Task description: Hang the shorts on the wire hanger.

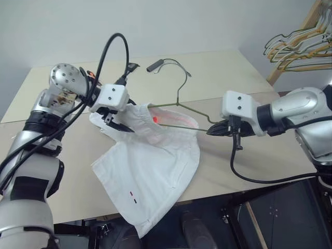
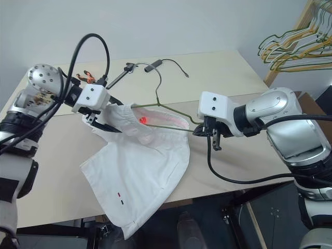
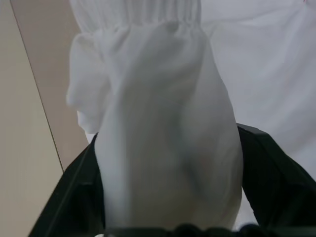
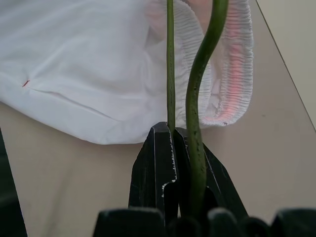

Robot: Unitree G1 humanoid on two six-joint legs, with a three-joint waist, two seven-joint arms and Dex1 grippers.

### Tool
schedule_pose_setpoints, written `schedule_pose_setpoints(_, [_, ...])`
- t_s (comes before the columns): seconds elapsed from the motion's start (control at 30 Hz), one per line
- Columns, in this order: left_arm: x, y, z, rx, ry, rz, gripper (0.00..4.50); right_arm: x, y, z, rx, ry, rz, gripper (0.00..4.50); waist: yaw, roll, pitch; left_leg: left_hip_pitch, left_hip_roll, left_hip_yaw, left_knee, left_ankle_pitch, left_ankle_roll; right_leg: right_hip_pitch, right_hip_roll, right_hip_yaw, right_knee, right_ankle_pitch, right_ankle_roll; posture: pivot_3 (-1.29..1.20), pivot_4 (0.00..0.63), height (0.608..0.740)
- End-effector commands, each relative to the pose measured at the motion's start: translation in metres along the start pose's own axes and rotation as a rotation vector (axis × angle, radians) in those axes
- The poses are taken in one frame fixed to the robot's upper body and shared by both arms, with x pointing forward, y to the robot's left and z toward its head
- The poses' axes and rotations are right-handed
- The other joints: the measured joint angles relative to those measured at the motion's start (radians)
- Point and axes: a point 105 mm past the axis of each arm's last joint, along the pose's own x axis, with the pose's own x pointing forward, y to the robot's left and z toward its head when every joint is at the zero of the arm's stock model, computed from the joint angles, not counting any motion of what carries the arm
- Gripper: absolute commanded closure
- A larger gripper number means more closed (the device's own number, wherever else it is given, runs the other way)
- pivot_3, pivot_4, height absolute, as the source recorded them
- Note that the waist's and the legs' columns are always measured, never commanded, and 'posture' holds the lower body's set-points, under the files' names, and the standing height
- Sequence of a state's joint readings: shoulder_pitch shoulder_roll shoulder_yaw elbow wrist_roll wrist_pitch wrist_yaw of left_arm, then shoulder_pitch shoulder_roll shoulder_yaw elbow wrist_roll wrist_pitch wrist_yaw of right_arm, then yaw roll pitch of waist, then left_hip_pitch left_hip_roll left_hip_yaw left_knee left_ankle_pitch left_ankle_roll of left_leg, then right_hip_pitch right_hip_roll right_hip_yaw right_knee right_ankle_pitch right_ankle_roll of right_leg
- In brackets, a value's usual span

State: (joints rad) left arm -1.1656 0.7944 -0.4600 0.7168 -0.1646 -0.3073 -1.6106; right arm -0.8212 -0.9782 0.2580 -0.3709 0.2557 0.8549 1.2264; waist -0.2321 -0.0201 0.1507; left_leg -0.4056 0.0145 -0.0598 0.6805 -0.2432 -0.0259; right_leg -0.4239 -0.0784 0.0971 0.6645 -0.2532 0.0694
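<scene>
The white shorts (image 1: 150, 166) lie on the table with one leg hanging over the front edge; their pinkish-red inner waistband (image 4: 232, 64) gapes toward the back. The thin wire hanger (image 1: 179, 97) has one arm pushed into that waistband, its hook pointing to the far side. My left gripper (image 1: 120, 126) is at the waistband's left end, and a bunch of the cloth (image 3: 163, 123) fills the gap between its black fingers (image 3: 74, 197). My right gripper (image 1: 211, 132) is shut on the hanger's right corner, where the wire (image 4: 170, 74) runs out between its fingertips.
A bunch of yellowish and grey hangers (image 1: 301, 46) hangs on a wooden rack at the far right. A small dark cabled object (image 1: 155, 66) lies on the beige table (image 1: 62, 171) behind the hanger's hook. The table's front edge runs just under the shorts.
</scene>
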Motion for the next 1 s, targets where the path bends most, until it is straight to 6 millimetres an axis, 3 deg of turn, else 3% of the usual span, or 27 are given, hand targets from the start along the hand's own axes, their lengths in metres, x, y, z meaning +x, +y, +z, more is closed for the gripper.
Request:
schedule_pose_setpoints(0.03, [-0.005,0.003,0.006,0.028,-0.013,0.021,2.21,-0.011,-0.003,0.018,-0.047,-0.04,-0.036,4.5,-0.002,0.0,0.0,0.0,0.0,0.0,0.0,0.0,0.0,0.0,0.0,0.0,0.0,0.0,0.0,-0.16,0.04,0.74])
schedule_pose_setpoints(0.3, [-0.005,0.003,0.007,0.017,-0.023,0.025,4.45,-0.009,-0.002,0.022,-0.042,-0.057,-0.027,4.5,-0.005,0.0,-0.005,0.0,0.0,0.0,0.0,0.0,0.0,0.0,0.0,0.0,0.0,0.0,0.0,-0.15,0.048,0.74])
schedule_pose_setpoints(0.63, [-0.009,0.001,0.004,-0.024,-0.031,0.047,4.45,-0.006,-0.015,0.018,-0.09,-0.022,-0.148,4.5,-0.003,0.0,-0.007,0.001,0.0,0.0,0.0,0.0,0.0,0.0,0.0,0.0,0.001,0.0,0.0,-0.15,0.058,0.74])
schedule_pose_setpoints(0.67, [-0.01,0.0,0.004,-0.033,-0.036,0.051,4.5,-0.007,-0.018,0.015,-0.085,-0.009,-0.17,3.95,-0.003,0.0,-0.007,0.001,0.0,0.0,0.0,0.0,0.0,0.0,0.0,0.0,0.001,0.0,0.0,-0.15,0.059,0.74])
schedule_pose_setpoints(0.73, [-0.012,-0.001,0.003,-0.053,-0.045,0.062,4.5,-0.011,-0.025,0.009,-0.054,0.009,-0.215,3.46,-0.002,0.0,-0.007,0.001,0.0,0.0,0.0,0.0,0.0,0.0,0.0,0.0,0.001,0.0,0.0,-0.15,0.059,0.74])
schedule_pose_setpoints(1.0, [-0.019,-0.002,0.0,-0.13,-0.08,0.12,4.5,-0.053,-0.044,-0.026,0.128,0.05,-0.397,0.74,0.001,0.0,-0.007,0.0,0.0,-0.001,0.0,0.0,0.0,0.0,0.0,0.0,0.001,0.0,0.0,-0.15,0.077,0.74])
